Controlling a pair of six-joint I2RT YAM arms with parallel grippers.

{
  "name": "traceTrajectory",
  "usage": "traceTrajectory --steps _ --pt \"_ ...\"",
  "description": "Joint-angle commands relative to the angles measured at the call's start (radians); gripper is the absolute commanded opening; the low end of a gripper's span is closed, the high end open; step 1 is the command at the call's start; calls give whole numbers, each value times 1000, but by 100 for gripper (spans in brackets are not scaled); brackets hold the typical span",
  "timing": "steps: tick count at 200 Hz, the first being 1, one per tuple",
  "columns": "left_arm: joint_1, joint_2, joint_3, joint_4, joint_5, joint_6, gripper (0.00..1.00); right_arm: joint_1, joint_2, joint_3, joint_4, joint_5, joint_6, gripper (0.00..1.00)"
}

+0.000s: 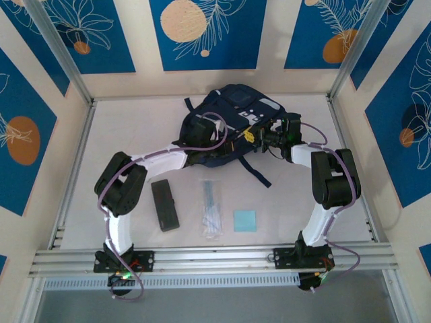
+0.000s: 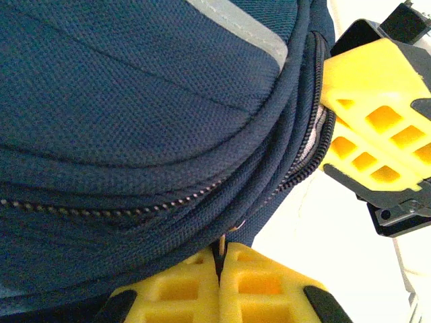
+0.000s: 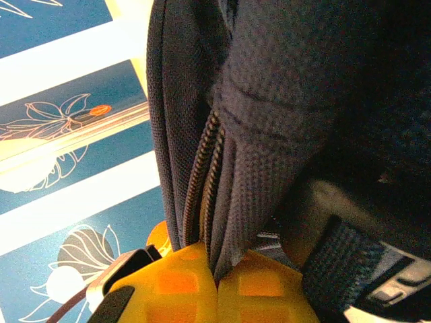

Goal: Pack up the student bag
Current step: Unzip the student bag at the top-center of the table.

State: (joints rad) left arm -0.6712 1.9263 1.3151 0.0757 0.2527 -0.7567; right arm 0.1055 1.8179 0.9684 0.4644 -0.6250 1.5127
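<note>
Tabletop [image 1: 135,134]: student bag [image 1: 229,111]; wrist close-up: left pincer [image 2: 219,259] nips zip pull [image 2: 229,232]

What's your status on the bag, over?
Left gripper shut on student bag by its zipper. Right gripper shut on its fabric edge. Black case, clear packet, blue pad on table, unpacked.

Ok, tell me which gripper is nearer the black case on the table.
Left. The left gripper is shut on the backpack, beyond the black case and slightly to its right. The right gripper grips the backpack farther right, further from the case.
</note>
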Motion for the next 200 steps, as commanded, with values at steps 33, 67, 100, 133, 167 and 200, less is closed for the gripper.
traceTrajectory --steps 33,67,100,133,167,200 --pt "34 -1 56 -12 -56 66 0 11 -12 -5 42 -56 -6 0" --pt "74 -8 113 -280 -14 192 0 0 -15 -4 24 -59 -23 0" --pt "84 17 201 -519 -100 350 0 -9 -27 1 -16 -58 -56 0" --pt "99 43 261 -662 -210 402 0 -14 -50 10 -74 -49 -95 0" --pt "117 46 296 -760 -260 409 0 -20 -62 7 -120 -35 -126 0" --pt "160 53 291 -798 -165 379 0 -24 -68 6 -148 -24 -149 0"
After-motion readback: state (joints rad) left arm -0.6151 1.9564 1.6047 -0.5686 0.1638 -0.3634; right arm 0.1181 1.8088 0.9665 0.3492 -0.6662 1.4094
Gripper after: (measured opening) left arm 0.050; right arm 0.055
